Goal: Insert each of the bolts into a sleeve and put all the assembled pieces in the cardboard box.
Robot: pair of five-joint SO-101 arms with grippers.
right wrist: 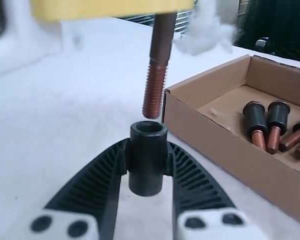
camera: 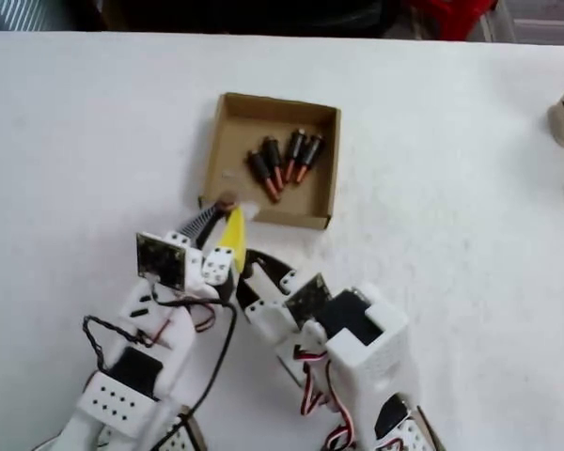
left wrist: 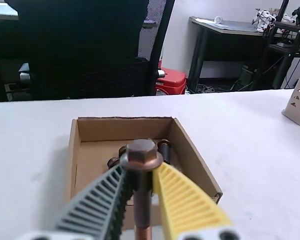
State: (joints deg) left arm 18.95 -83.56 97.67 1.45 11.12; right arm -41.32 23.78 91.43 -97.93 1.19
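Insertion step. Left jaws clamp the bolt (right wrist: pixel 156 75) just under its hex head, threads down. Right jaws pinch the black sleeve (right wrist: pixel 148 170) upright, just off the cardboard box (camera: pixel 331 164) near-left corner. Tip hangs just above the bore, roughly centred, not in. I'd keep the bolt plumb, hold the sleeve rigid, descend slowly and nudge sideways if threads catch the rim.
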